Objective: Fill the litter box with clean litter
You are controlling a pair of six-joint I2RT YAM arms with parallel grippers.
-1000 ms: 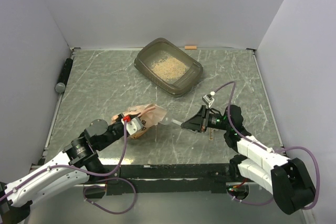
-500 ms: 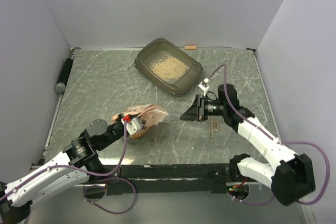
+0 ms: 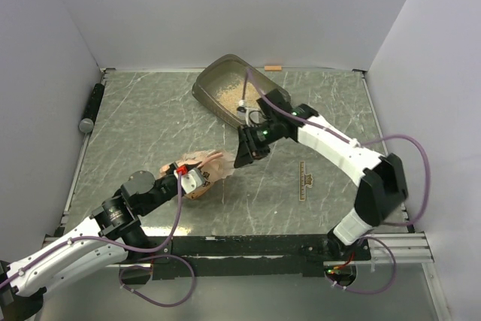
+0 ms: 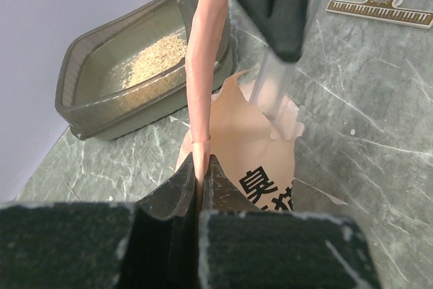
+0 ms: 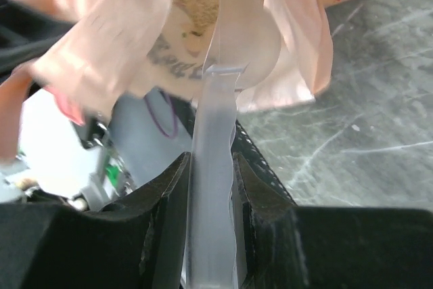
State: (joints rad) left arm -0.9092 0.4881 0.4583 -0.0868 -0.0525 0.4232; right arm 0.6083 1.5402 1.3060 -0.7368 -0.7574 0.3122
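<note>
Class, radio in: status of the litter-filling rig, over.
Left gripper shut on bag rim. Right gripper shut on scoop, bowl at bag mouth. Litter box holds some litter. Nothing in the way.

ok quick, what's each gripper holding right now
left gripper: shut on the pink bag
right gripper: shut on the clear scoop, by its handle

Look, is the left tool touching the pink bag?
Touching. The left wrist view shows the left tool shut on an upright flap of the pink bag, with the flap pinched between its jaws.

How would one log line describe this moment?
left hand: shut on bag | right hand: holds scoop at bag mouth | litter box: some litter inside
</note>
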